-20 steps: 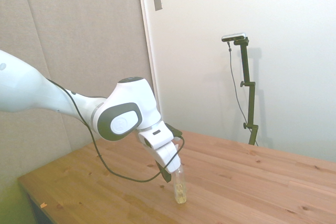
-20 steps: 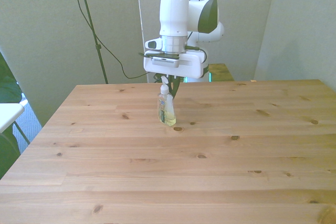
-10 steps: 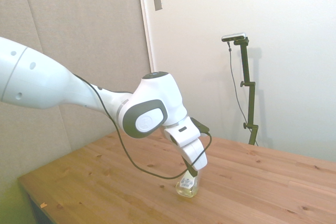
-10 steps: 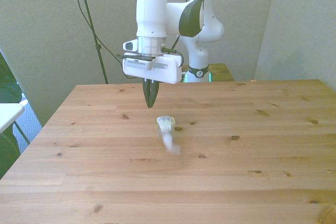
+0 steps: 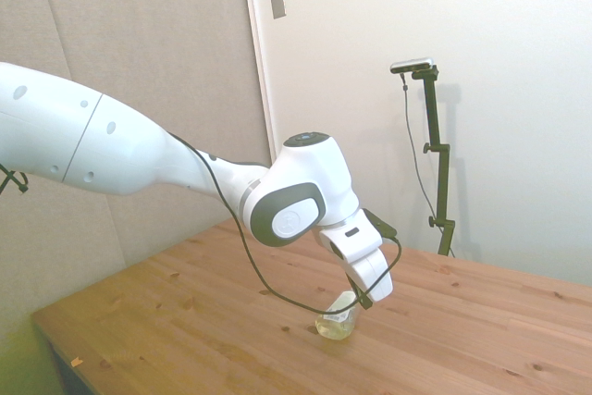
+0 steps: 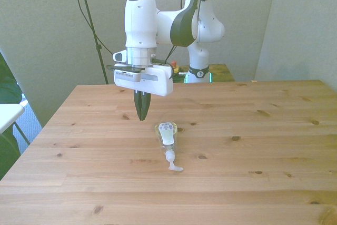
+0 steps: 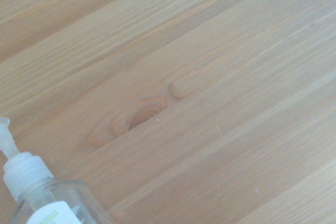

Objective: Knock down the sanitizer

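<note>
- The sanitizer (image 6: 167, 139) lies flat on its side on the wooden tabletop (image 6: 253, 146), near the middle of the board in the front view.
- Its base points toward the far edge and its white cap (image 6: 170, 157) toward the near edge, with the label facing up.
- A small white bit just past the cap, on the near side, may be the flipped-open lid or the nozzle tip; the front view is too coarse to say which.
- In the side view the bottle (image 5: 337, 319) shows as a clear body with a little yellowish liquid pooled low in it.
- The claw (image 6: 141, 112) hangs above the tabletop to the front view's left of the bottle and a little farther back, clear of it and touching nothing.
- Its two dark fingers point down at a slight tilt and are pressed together into one narrow tip, with nothing between them.
- In the side view the claw (image 5: 364, 300) sits just above and beside the lying bottle, the white arm reaching in from the left.
- The wrist view shows the bottle's cap end (image 7: 25, 174) and a strip of its label at one corner, lying on the wood grain near a dark oval knot (image 7: 143, 114).
</note>
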`<state>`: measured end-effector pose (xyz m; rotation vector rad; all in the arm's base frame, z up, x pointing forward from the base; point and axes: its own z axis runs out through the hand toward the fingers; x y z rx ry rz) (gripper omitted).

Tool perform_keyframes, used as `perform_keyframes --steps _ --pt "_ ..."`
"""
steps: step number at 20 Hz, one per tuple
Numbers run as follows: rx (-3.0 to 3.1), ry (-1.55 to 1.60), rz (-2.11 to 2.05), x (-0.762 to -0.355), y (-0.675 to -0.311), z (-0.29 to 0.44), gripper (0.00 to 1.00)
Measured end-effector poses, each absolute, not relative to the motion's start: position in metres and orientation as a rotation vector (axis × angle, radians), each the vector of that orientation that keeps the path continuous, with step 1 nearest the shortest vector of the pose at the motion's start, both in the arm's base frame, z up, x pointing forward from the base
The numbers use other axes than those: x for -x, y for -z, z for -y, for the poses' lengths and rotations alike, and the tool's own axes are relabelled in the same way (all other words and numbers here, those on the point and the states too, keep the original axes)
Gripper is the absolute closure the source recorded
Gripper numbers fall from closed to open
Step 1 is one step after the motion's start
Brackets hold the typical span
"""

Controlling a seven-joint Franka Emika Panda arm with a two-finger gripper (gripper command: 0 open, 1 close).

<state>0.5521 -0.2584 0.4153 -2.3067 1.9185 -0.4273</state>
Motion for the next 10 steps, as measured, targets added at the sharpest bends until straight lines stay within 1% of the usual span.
perform_keyframes --steps 5,6,10 --pt "2.299 0.420 -1.906 -0.5591 -0.4110 0.2619 1.00" --pt "2.298 0.420 -1.900 -0.5592 -0.4116 0.2619 0.00" --pt "2.308 0.416 -1.868 -0.5600 -0.4123 0.2595 0.00"
